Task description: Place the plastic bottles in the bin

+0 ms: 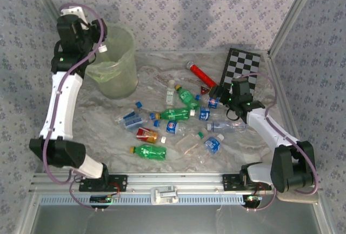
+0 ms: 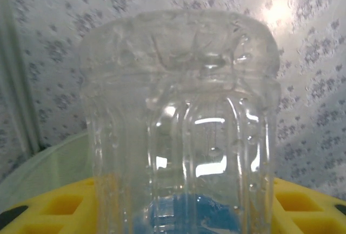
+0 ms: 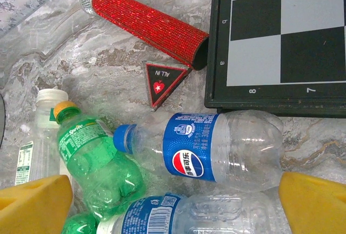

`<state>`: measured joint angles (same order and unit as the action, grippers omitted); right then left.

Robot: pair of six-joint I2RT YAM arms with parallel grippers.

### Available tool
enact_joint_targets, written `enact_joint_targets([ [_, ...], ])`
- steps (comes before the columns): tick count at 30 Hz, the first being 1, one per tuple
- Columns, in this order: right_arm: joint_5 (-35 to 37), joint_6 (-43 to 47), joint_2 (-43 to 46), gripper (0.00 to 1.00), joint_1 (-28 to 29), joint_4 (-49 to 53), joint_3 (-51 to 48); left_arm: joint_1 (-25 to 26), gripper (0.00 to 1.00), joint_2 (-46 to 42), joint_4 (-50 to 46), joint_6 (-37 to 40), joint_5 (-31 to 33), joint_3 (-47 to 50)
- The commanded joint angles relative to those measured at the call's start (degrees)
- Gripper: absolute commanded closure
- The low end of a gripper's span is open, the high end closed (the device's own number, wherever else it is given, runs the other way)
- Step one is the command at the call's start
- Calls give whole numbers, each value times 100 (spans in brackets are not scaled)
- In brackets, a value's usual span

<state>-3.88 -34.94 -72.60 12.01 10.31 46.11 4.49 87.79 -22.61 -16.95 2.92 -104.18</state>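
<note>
While the table (image 1: pixel 162 66) holds everything, the bin (image 1: pixel 114 66), a big pale-green bucket, stands at its far-left corner. A checkerboard (image 1: pixel 241 69) sits far right. Approx. a dozen plastic bottles (image 1: pixel 173 120) lie scattered mid-table, apart from the bin. The L gripper (image 1: pixel 101 47) hangs by the bin's rim, clamped on a clear bottle (image 2: pixel 178 126). The R gripper (image 3: pixel 173 204), fingers spread wide, hovers over a Pepsi bottle (image 3: pixel 216 147) beside a green Sprite bottle (image 3: pixel 92 158).

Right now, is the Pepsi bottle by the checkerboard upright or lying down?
Lying down: the Pepsi bottle stretches flat along the table, blue cap at its left end.
</note>
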Motion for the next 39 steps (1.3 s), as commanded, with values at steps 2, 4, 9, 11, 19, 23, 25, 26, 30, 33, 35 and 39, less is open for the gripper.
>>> enact_joint_targets([
  [2, 102, 150, 203, 0, 1, 225, -60, -47, 57, 593, -634, 171, -646, -724],
  [4, 114, 169, 241, 0, 3, 268, -64, -45, 57, 871, -885, 233, -661, -1072],
  [9, 199, 207, 364, 0, 3, 355, -102, -47, 57, 1300, -1202, 463, -471, -1280],
  [11, 207, 222, 386, 0, -2, 378, -105, -49, 57, 1407, -1279, 562, -298, -1289],
  [19, 236, 233, 403, 0, -8, 421, -88, -49, 56, 1771, -1471, 755, 23, -1272],
  [23, 246, 250, 404, 0, -6, 428, -72, -45, 55, 1853, -1493, 737, 73, -1245],
  [25, 256, 259, 396, 0, -13, 429, -65, -50, 51, 1873, -1492, 707, 77, -1248],
  [26, 263, 260, 396, 0, -19, 435, -62, -52, 49, 1881, -1492, 702, 84, -1254],
  [30, 269, 260, 387, 0, -15, 420, -45, -39, 38, 1857, -1492, 671, 112, -1276],
  [33, 260, 260, 370, 0, -24, 423, -35, -41, 30, 1806, -1483, 648, 133, -1289],
  [35, 257, 259, 356, 0, -23, 420, -40, -39, 24, 1752, -1475, 629, 133, -1280],
  [39, 251, 242, 345, 0, -23, 412, -38, 13, 15, 1599, -1449, 654, 156, -1264],
])
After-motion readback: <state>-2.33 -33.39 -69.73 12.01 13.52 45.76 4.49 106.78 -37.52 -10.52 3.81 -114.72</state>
